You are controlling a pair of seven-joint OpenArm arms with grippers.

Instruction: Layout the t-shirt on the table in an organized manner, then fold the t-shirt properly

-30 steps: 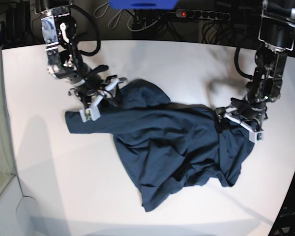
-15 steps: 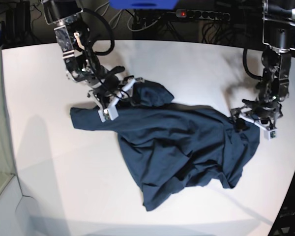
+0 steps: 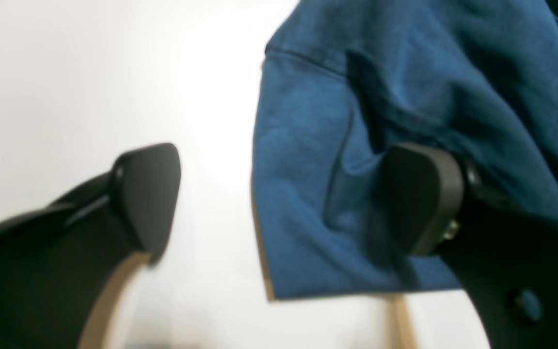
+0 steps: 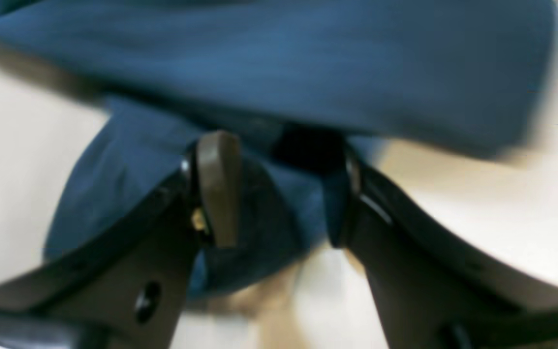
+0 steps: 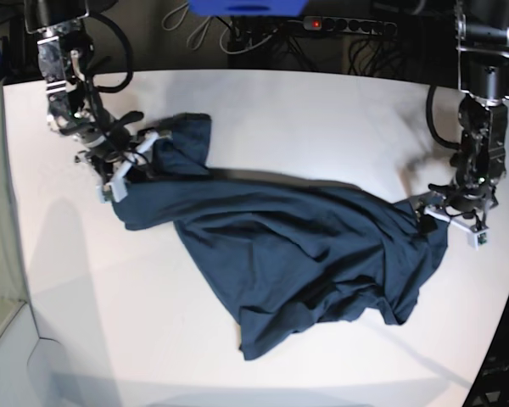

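The dark navy t-shirt (image 5: 297, 246) lies crumpled and stretched crosswise on the white table (image 5: 322, 110). On the left of the base view, my right gripper (image 5: 129, 172) is part open at the shirt's upper left part. In the right wrist view, bunched cloth (image 4: 308, 58) sits between the parted fingers. My left gripper (image 5: 451, 222) stands wide open at the shirt's right end. In the left wrist view a hemmed edge of the shirt (image 3: 405, 72) lies inside the gripper (image 3: 284, 198), with one finger (image 3: 422, 194) over the cloth and the other (image 3: 146, 198) over bare table (image 3: 66, 72).
A power strip with a red light (image 5: 348, 25), cables and a blue object (image 5: 248, 7) lie beyond the table's far edge. The table's curved right edge runs close behind my left arm (image 5: 483, 127). White tabletop lies bare in front of the shirt (image 5: 110, 322).
My right gripper has pulled its end of the shirt leftward and back across the table, stretching the cloth out. My left gripper drifted slightly right and stayed open.
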